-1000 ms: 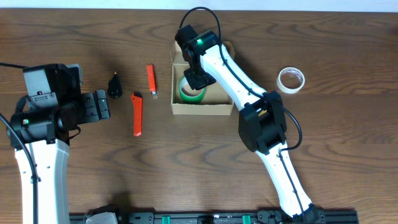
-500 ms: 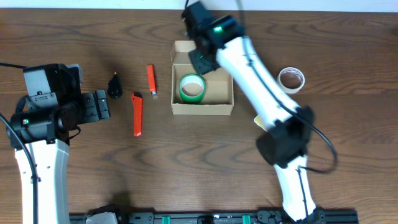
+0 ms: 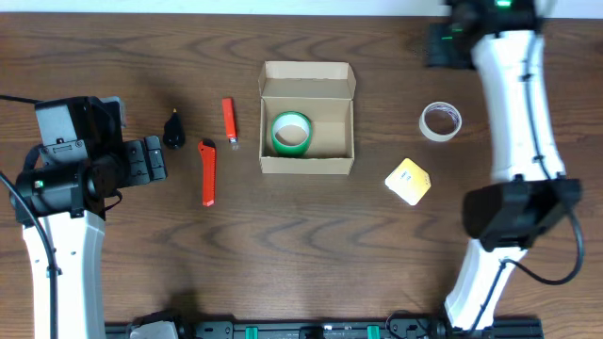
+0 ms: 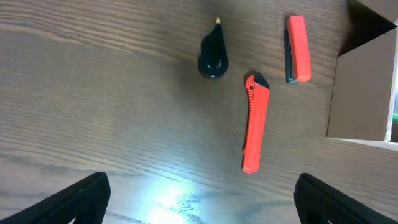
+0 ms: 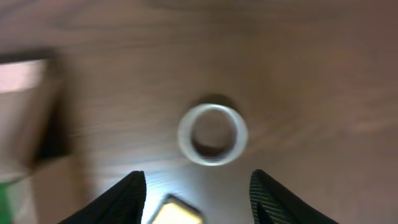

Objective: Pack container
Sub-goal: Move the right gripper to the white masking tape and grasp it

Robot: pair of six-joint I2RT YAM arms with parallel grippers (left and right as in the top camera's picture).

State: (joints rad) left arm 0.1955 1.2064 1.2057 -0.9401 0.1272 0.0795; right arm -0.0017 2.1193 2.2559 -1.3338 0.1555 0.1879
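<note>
The container, a tan cardboard box [image 3: 307, 166], stands open at the table's middle with its flap lid folded back. A green tape roll [image 3: 291, 132] lies inside it. My right gripper [image 3: 443, 49] is open and empty, high at the far right, apart from the box. In the right wrist view my right gripper [image 5: 196, 199] hangs over a white tape roll [image 5: 212, 134] and a yellow block [image 5: 177, 213]; the view is blurred. My left gripper [image 3: 151, 158] is open and empty at the left, and its wrist view [image 4: 199, 199] shows the box's side [image 4: 364, 93].
A white tape roll [image 3: 440, 121] and a yellow block [image 3: 408, 181] lie right of the box. A long orange cutter [image 3: 208, 172], a short orange stapler [image 3: 228, 120] and a black pointed piece [image 3: 173, 130] lie left of it, all seen in the left wrist view too.
My right arm has lifted out of the box and swung to the far right, leaving the green tape roll inside. The yellow block now shows. The left arm has not moved.
</note>
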